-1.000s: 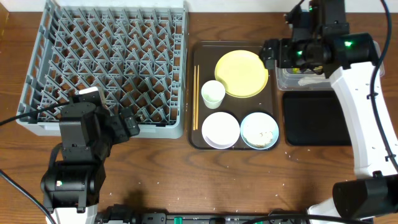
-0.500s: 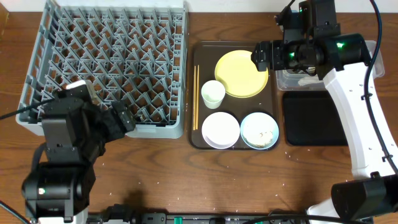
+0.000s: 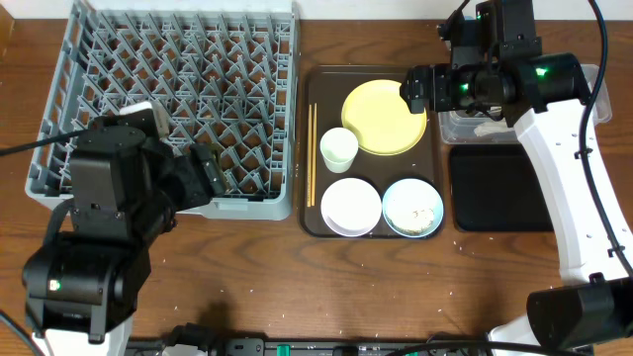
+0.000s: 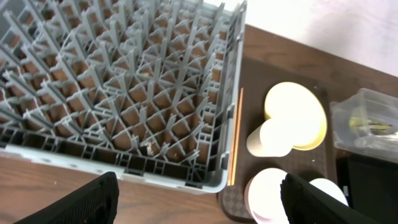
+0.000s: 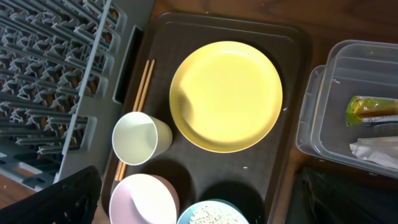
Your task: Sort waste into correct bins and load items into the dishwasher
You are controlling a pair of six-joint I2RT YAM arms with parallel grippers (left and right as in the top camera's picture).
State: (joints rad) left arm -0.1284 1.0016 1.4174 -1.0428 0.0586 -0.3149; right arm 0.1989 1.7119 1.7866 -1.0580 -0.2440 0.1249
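Note:
The grey dish rack [image 3: 168, 89] stands at the back left. On the brown tray lie a yellow plate [image 3: 384, 117], a white cup [image 3: 338, 148], a white bowl [image 3: 351, 206], a light blue bowl [image 3: 412, 208] holding rice, and chopsticks [image 3: 312, 153]. My left gripper [image 3: 206, 174] is open and empty over the rack's front edge [image 4: 124, 93]. My right gripper [image 3: 419, 89] is open and empty above the plate [image 5: 226, 96]. The clear tub [image 5: 323, 124] holds the green-and-orange wrapper [image 5: 373, 107] and white scraps [image 5: 376, 149]. The black tray [image 3: 499, 188] lies in front of the tub.
The brown serving tray [image 3: 321, 222] sits between the rack and the two bins. My right arm reaches over the clear tub [image 3: 457, 131] and hides most of it from above. Bare wooden table runs along the front.
My right gripper has barely moved and is still over the plate's edge. My left arm has swung and risen over the rack's front edge.

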